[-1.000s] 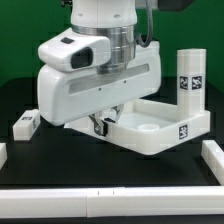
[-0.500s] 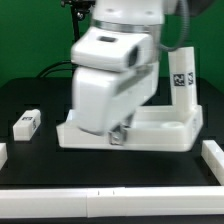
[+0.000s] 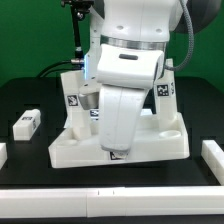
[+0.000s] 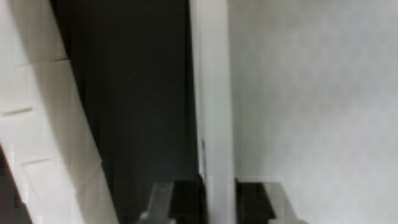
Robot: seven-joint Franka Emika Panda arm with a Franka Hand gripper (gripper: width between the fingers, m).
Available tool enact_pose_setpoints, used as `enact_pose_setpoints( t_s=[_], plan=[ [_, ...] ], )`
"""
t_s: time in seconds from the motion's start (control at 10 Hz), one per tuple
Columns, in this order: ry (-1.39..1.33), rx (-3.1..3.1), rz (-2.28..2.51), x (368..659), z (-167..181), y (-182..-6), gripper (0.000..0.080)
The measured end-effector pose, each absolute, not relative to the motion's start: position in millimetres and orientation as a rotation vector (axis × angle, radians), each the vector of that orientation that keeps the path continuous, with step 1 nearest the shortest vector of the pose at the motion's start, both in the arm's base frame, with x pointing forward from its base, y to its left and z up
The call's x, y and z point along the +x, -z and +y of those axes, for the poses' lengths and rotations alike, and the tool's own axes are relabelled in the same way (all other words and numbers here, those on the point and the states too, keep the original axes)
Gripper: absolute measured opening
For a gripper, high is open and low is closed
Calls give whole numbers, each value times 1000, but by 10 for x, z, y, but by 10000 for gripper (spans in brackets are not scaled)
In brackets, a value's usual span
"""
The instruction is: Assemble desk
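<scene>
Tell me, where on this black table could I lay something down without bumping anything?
Best spot: the bare black table on the exterior view's left, between the small loose leg, the panel and the front white rail. A narrower strip lies between panel and rail. The middle is crowded: the gripper pinches the panel's rim.

The white panel is held open side up just above the black desk, its raised rim running across the middle of the exterior view. The left leg and the right leg stand upright at its far corners, each bearing a black-and-white tag. The loose leg lies flat on the desk, apart from the panel, toward that view's left. The pincer is clamped on the panel's near rim.
</scene>
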State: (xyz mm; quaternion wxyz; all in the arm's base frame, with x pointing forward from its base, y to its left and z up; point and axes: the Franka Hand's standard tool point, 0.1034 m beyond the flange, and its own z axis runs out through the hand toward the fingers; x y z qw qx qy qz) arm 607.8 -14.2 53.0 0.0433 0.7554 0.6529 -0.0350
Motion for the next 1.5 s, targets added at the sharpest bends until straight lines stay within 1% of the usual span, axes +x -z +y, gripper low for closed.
enact_pose_setpoints(
  t_s=[0.1, 0.2, 0.3, 0.4, 0.5, 0.9, 1.1, 1.2, 1.3, 1.5],
  plan=[
    [106, 2311, 1984, 6103, -122, -514, 57],
    [92, 2288, 1998, 6181, -13, -470, 57],
    [76, 2320, 1959, 6256, 96, -394, 57],
    [57, 2347, 1918, 6302, 170, -275, 57],
    [50, 2376, 1877, 6278, 156, -194, 57],
    [54, 2377, 1874, 6280, 135, -200, 57],
    [17, 2296, 1958, 6422, 221, -294, 57],
    [-17, 2261, 1986, 6517, 303, -373, 57],
    [-20, 2266, 1988, 6536, 358, -385, 57],
    [0, 2278, 1974, 6549, 364, -301, 57]
  ],
)
